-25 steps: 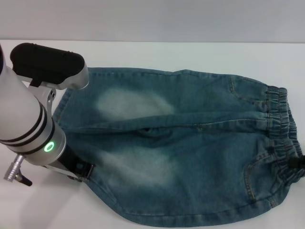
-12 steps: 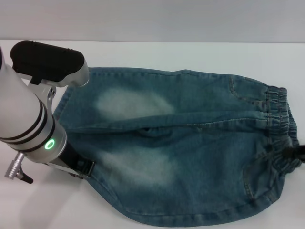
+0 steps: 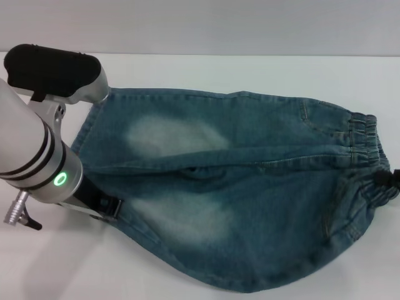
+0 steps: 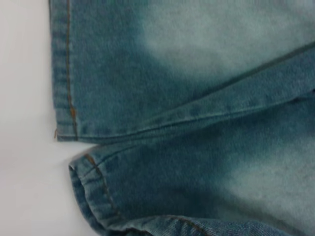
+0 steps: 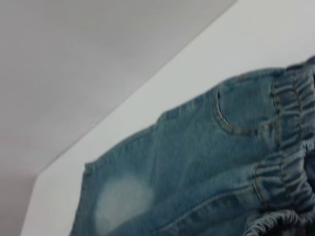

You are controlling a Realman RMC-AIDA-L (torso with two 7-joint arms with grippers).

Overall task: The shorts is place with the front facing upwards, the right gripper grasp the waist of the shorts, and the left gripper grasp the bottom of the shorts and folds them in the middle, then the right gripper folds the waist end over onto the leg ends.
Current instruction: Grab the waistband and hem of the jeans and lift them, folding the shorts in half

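Pinching the near leg hem at about 8 o'clock, the left gripper (image 3: 111, 209) holds the bottom of the shorts (image 3: 87, 134); the right gripper (image 3: 389, 180) at 3 o'clock bunches the waist, its jaws shut; one pair of shorts (image 3: 250, 187), two faded thigh patches, near edge lifted off the white table (image 3: 250, 69).

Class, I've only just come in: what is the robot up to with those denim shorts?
It is starting the lengthwise fold. The left hand is at the bottom of the shorts, on the near leg's hem. The right hand is at the waist, where the near half bunches up. The shorts otherwise lie spread on the white table.
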